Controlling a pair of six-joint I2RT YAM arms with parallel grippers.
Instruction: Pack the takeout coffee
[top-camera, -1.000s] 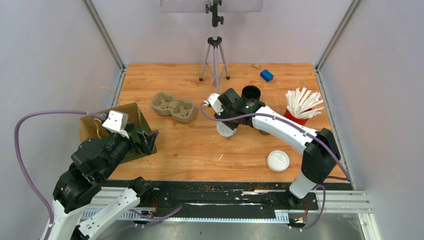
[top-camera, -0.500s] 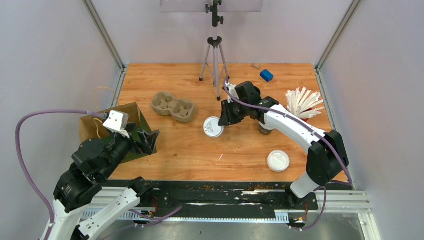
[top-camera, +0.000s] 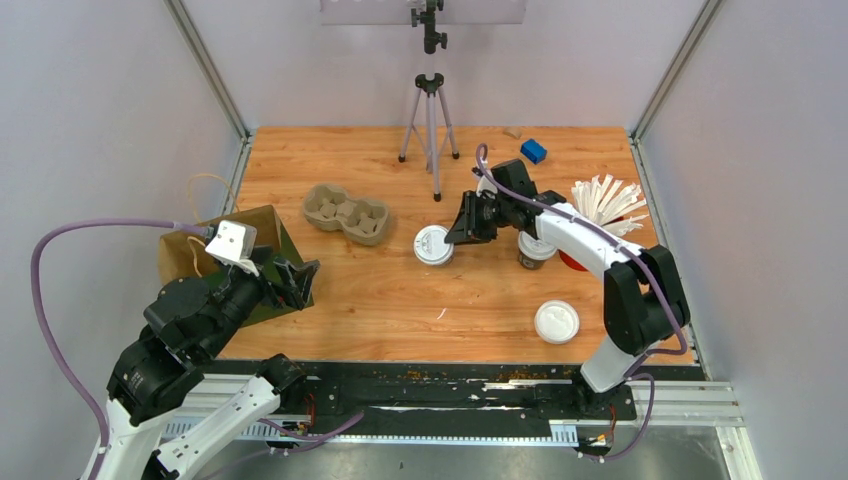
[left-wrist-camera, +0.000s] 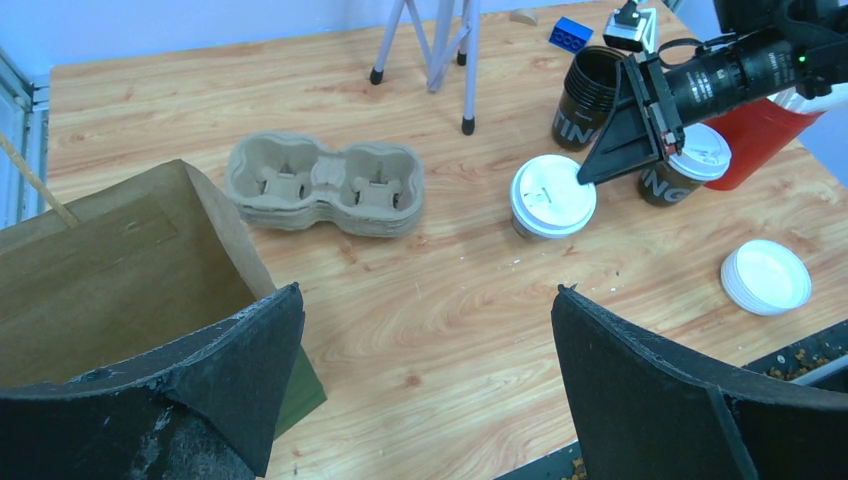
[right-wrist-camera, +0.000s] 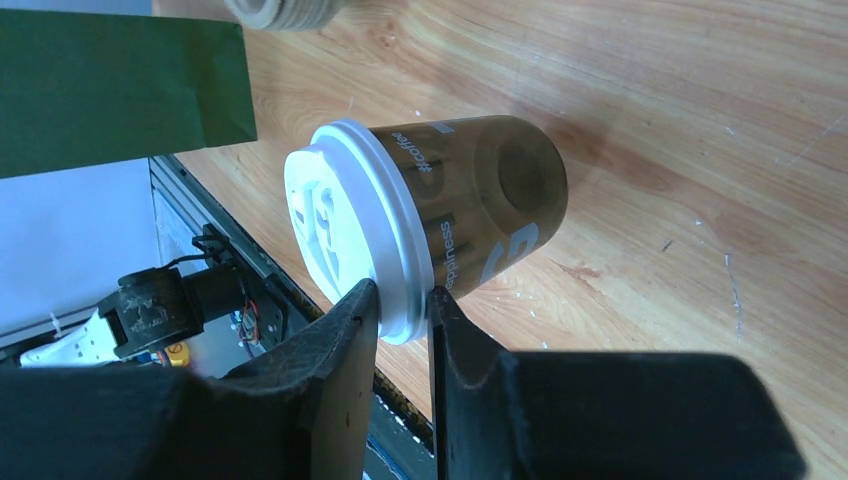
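Observation:
One takeout coffee, a dark cup with a white lid, is held tilted above mid-table. My right gripper reaches in from the right and is shut on its lid rim, one finger above the lid and one under it. The second takeout coffee stands on the table just right of it, under the right forearm. My left gripper hovers open and holds nothing, beside the brown paper bag at the left.
A pulp cup carrier lies left of centre. A loose white lid rests near the front right. A black cup stack, a red cup of white stirrers, a blue block and a tripod stand farther back.
The right wrist has swung back and to the right, turning from above the cup to beside it. The lidded cup in its grip shifted slightly left. The left arm has not moved.

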